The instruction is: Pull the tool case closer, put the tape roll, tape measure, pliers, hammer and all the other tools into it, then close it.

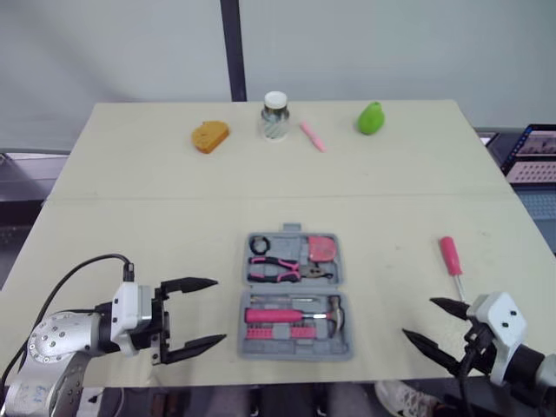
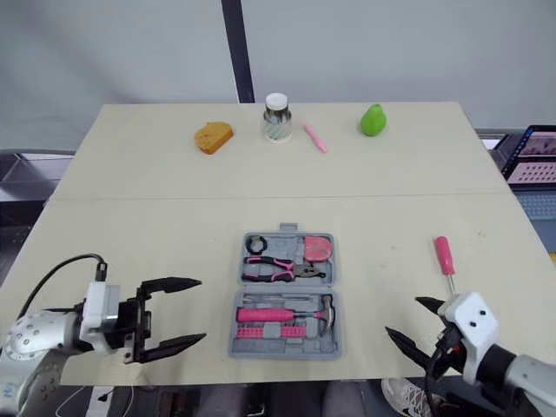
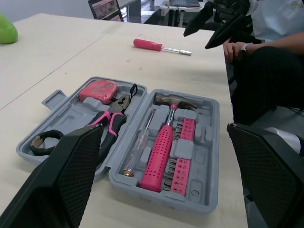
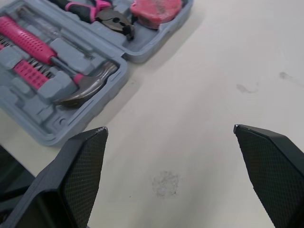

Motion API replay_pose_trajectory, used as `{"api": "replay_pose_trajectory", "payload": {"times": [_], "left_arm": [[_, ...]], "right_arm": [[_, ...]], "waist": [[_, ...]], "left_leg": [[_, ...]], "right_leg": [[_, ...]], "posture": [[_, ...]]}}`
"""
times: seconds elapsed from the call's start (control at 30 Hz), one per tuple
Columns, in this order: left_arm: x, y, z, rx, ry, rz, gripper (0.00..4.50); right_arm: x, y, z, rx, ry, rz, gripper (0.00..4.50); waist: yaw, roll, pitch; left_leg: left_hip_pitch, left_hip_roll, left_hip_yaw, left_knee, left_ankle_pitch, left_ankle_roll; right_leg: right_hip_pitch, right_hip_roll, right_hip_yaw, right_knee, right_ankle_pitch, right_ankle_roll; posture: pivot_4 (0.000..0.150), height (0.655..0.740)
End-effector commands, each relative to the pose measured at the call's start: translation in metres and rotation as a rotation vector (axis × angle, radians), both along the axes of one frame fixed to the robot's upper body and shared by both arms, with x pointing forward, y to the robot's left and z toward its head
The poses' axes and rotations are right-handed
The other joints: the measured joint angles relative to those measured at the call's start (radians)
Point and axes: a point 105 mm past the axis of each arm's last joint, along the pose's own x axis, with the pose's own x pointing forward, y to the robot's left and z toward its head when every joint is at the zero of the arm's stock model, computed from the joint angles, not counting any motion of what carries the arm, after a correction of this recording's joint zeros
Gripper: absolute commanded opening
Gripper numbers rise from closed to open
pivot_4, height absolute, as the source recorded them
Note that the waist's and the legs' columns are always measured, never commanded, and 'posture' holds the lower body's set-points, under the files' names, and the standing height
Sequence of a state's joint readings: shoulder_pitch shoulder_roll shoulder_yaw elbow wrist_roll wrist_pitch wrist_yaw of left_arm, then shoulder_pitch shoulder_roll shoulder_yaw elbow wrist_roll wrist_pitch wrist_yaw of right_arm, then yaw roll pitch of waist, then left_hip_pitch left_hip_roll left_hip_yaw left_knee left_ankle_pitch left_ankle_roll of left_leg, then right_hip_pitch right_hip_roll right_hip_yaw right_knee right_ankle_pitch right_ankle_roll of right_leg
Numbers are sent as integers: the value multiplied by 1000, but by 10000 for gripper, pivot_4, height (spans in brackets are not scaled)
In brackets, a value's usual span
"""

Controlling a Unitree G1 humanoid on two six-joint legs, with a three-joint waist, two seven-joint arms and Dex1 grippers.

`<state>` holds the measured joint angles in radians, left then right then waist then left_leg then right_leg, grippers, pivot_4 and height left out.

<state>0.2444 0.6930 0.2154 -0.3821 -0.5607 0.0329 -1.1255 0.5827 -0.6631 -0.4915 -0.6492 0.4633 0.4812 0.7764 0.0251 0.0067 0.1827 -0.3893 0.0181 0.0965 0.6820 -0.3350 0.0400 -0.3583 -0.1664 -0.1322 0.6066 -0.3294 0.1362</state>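
Observation:
The grey tool case lies open near the table's front edge. Inside it sit a black tape roll, a pink tape measure, pink-handled pliers, a pink-handled hammer and a slim screwdriver. A pink-handled screwdriver lies loose on the table, to the right of the case. My left gripper stands open just left of the case, holding nothing. My right gripper is open at the front right, below the loose screwdriver, with bare table between its fingers.
Along the far edge stand an orange object, a clear jar with a white lid, a pink marker and a green pear-like object. A person sits at the table's front edge, and a laptop is beyond the right side.

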Motion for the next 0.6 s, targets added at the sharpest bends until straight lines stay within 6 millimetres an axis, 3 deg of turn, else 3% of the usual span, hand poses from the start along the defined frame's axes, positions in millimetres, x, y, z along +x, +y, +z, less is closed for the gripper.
{"api": "replay_pose_trajectory", "payload": {"times": [0.03, 0.2, 0.33, 0.6], "left_arm": [[1, -8, 6, -21, -25, -8, 44788], [6, -13, 8, -46, -20, -12, 44788], [7, -14, 8, -50, -12, -17, 44788], [8, -12, 8, -40, -13, -9, 44788]], "right_arm": [[10, -16, 23, -30, -98, -106, 45000], [26, -56, 44, -84, -157, -315, 45000], [35, -77, 37, -79, -62, -441, 45000], [58, -90, 28, 18, 31, -582, 45000]], "waist": [[0, 0, 0], [0, 0, 0], [0, 0, 0], [-2, 1, 0]], "left_leg": [[0, 0, 0, 0, 0, 0], [0, -1, 0, 0, 2, 3], [0, -1, 0, 0, 2, 4], [-1, -1, 0, 0, 3, 4]], "right_leg": [[0, 0, 0, 0, 0, 0], [-1, 1, 0, 1, 0, 0], [-1, 1, 0, 1, 0, 0], [-1, 0, 0, 2, 0, 0]], "posture": [[1500, 6950], [1500, 6950], [1500, 6950], [1500, 6950]]}}
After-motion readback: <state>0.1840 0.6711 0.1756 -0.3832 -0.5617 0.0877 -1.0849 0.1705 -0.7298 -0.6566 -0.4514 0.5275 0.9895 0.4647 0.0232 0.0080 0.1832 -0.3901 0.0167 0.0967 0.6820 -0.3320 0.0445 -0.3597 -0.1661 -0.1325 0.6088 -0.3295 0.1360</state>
